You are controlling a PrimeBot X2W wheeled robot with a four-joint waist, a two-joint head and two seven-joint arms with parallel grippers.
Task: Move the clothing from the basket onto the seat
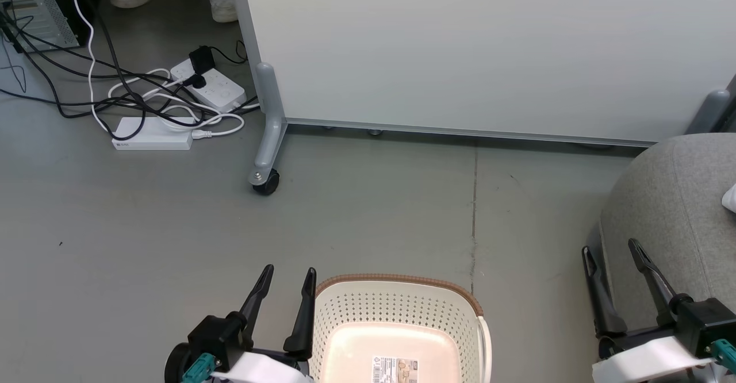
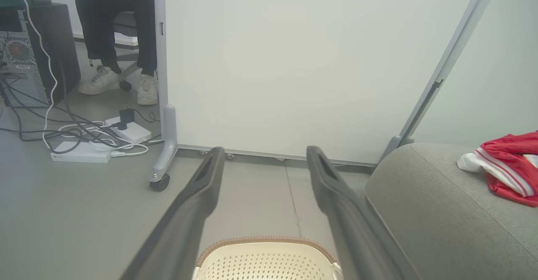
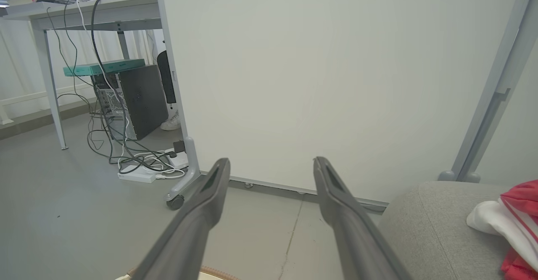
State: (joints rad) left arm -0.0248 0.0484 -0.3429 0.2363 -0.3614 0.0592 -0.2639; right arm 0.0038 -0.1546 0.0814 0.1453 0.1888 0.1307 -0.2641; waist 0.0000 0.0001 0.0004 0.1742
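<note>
With the basket point(image 1: 397, 308) bare to its label and the red clothing point(image 2: 508, 166) back from the seat's point(image 2: 433, 212) rounded corner, the left gripper point(image 1: 289, 269) and right gripper point(image 1: 609, 246) gape wide and empty, so the job looks done.

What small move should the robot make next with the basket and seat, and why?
Probably just draw the open left claw and right claw back: the basket shows a bare bottom, and the red clothing already lies on the seat.

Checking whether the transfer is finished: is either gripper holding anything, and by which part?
Nothing is held. The left gripper and right gripper both stand open and empty.
</note>
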